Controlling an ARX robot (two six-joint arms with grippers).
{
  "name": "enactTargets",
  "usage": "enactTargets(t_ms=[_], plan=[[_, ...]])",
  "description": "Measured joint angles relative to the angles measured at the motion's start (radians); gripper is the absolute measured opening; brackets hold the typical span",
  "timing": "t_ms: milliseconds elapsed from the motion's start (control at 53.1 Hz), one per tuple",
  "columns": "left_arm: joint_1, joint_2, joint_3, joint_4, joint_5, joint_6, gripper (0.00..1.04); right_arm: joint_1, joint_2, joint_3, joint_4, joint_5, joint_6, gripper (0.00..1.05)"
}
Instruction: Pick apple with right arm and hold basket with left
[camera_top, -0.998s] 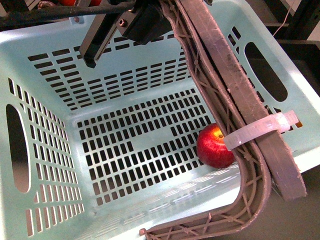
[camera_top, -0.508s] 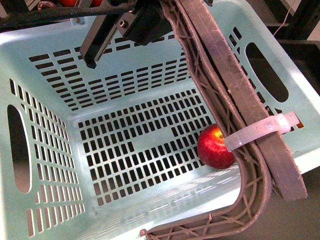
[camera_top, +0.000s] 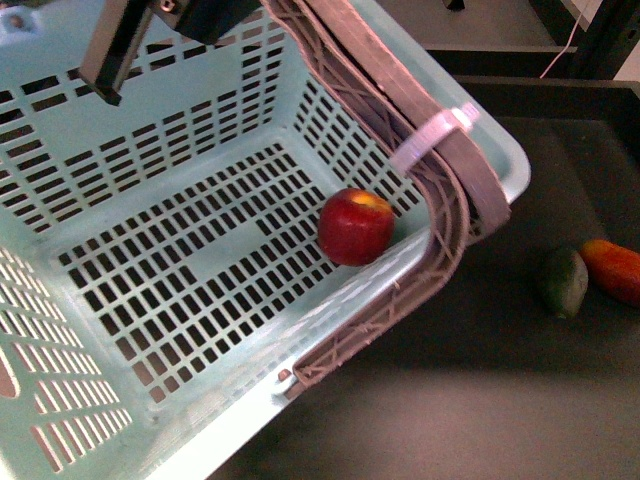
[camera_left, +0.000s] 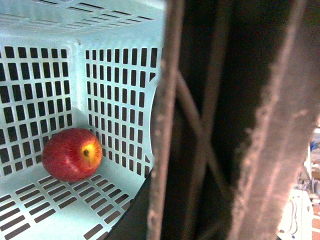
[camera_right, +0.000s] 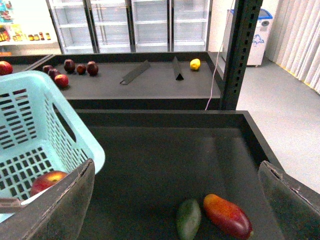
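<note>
The basket (camera_top: 505, 160) hangs tilted, w/ its handle (camera_top: 440, 215) swung up and running to the L gripper (camera_top: 125, 40) at approx. 11 o'clock in the front view. The grip point is cut by the frame edge. But the handle fills the L wrist cam close up and the basket's weight seems to hang from it, so I'd judge that gripper clenched on the handle. That's its half of the job.

The apple (camera_top: 355, 227) is inside the basket, on the slotted floor and tucked against the wall just under the handle's bend, below the zip tie (camera_top: 425, 145). Prob. the tilt makes that the low corner, so it settles there.

The R gripper (camera_right: 175, 195) is spread wide w/ nothing between its fingers (camera_right: 60, 205). It hangs over the dark tray (camera_top: 450, 400), apart from the basket. With the apple in the basket, I'd say the pick is done and that arm has no load.

At approx. 3 o'clock from the apple, out on the tray, lie a green mango (camera_top: 563, 282) and a red-orange mango (camera_top: 612, 270), side by side. They're not task items.
</note>
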Motion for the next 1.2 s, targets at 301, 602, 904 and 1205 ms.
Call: enactTargets(t_ms=[301,602,904,1205], plan=[[0.256,0.001,-0.052,0.098,0.024,-0.23,0.14,0.0,0.0,0.0,0.0,0.0,0.0,0.96],[0.461,0.111,-0.129,0.161,0.043,-0.282,0.14,0.0,0.0,0.0,0.0,0.0,0.0,0.96],[0.511,0.134,-0.263,0.259,0.05,-0.367,0.14,0.0,0.0,0.0,0.0,-0.001,0.0,0.96],[0.516,0.118,-0.337,0.328,0.018,-0.406,0.14,0.0,0.0,0.0,0.0,0.0,0.0,0.96]])
